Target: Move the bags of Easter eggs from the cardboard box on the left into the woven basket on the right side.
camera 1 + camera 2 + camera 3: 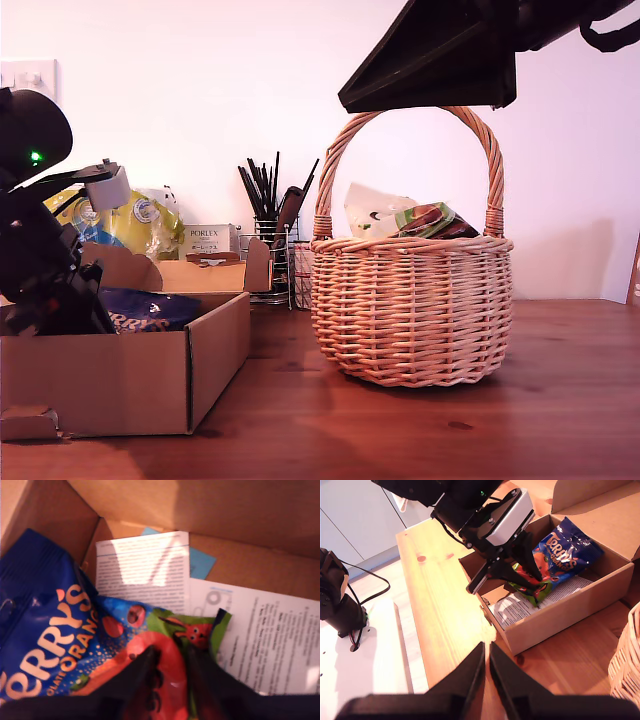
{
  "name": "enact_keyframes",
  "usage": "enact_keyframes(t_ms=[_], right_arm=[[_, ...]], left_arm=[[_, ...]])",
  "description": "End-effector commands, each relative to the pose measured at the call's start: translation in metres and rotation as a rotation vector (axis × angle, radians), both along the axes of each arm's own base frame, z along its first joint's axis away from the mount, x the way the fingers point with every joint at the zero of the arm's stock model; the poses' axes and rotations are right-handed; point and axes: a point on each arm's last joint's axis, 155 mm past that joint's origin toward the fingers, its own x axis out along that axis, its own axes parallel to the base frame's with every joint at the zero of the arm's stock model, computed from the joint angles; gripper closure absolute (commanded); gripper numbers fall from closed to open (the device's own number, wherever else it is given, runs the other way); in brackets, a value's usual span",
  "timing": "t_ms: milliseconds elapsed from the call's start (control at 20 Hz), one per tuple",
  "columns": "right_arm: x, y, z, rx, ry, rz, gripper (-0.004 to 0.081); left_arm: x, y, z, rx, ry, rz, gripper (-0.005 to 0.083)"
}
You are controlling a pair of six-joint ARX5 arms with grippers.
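You're mid-pick: my first gripper (525, 580) is down inside the cardboard box (570, 615), its jaws pinched onto the lower edge of the blue Terry's bag (560, 555). My second gripper (486, 672) hangs empty, jaws nearly together. Next, lift straight up, then carry it across to the woven basket (410, 300).

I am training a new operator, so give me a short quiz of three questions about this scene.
1. True or false: the basket holds nothing.
2. Where is my first tool? A) at the blue bag in the box; B) inside the basket; C) flat on the table outside the box.
3. Fill the gap: under the blue bag lie printed ___ sheets.

Key: 1 false, bags show above its rim; 2 A; 3 paper.
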Motion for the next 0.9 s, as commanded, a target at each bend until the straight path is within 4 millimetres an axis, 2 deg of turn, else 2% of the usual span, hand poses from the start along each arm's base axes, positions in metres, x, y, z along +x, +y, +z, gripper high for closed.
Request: enact_keyframes(t_ms=[0,100,300,500,850], right_arm=[[0.0,0.001,0.001,0.003,-0.006,0.006,0.0783],[0.0,0.001,0.001,0.002,-0.008,0.006,0.0783],[0.0,0.001,0.002,0.003,-0.009,0.006,0.0783],[0.0,0.001,0.002,0.002,-0.01,0.007,0.0783],[0.001,0.001,0.002,0.0,-0.025,0.013,0.0783]], left_arm=[[-0.024,0.009,-0.03,0.056,0.111,0.002,0.0745],[-0.026,0.007,-0.026,0.06,0.126,-0.006,0.0797],[-0.026,0.005,-0.014,0.066,0.153,0.013,0.0797],[-0.029,0.014,0.002,0.099,0.208,0.074,0.0797],[0.002,0.008,0.055,0.051,0.16,0.173,0.0797]])
